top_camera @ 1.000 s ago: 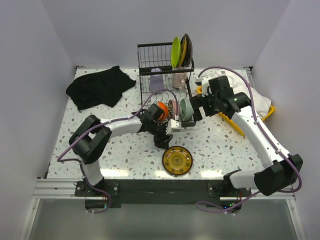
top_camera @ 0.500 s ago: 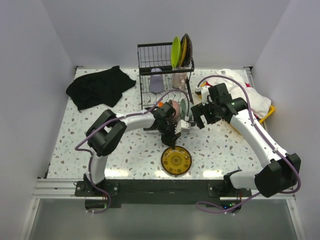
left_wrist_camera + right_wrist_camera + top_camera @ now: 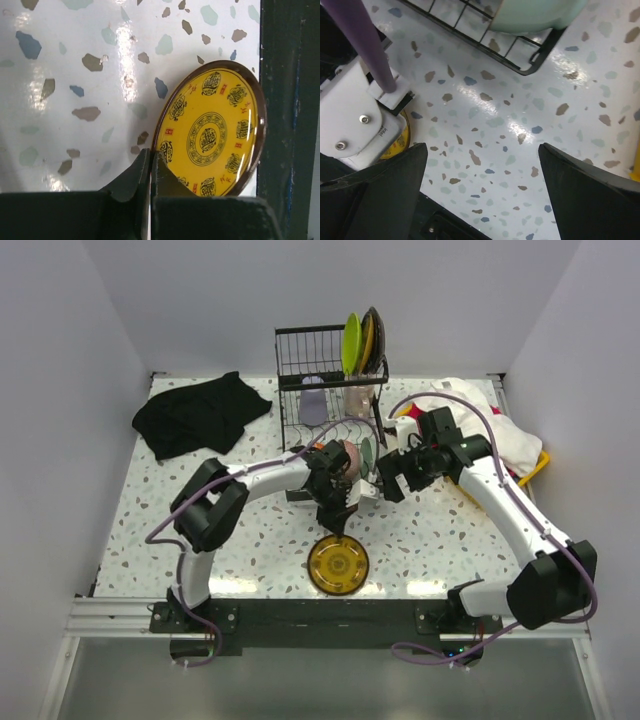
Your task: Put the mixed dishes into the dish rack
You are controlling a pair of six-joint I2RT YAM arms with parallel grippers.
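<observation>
One dish on the counter (image 3: 75, 75) — yellow plate (image 3: 210, 135). Left gripper (image 3: 150, 156) pinched on its rim, right gripper (image 3: 481, 147) wide apart, empty. Should lift slow — rim grip may pivot.

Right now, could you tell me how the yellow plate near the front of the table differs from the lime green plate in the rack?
The yellow plate lies flat on the table; the lime green plate stands on edge in the dish rack's raised basket. The yellow plate has a brown rim and dark printed medallions; the lime green plate looks plain. Both are round.
</observation>
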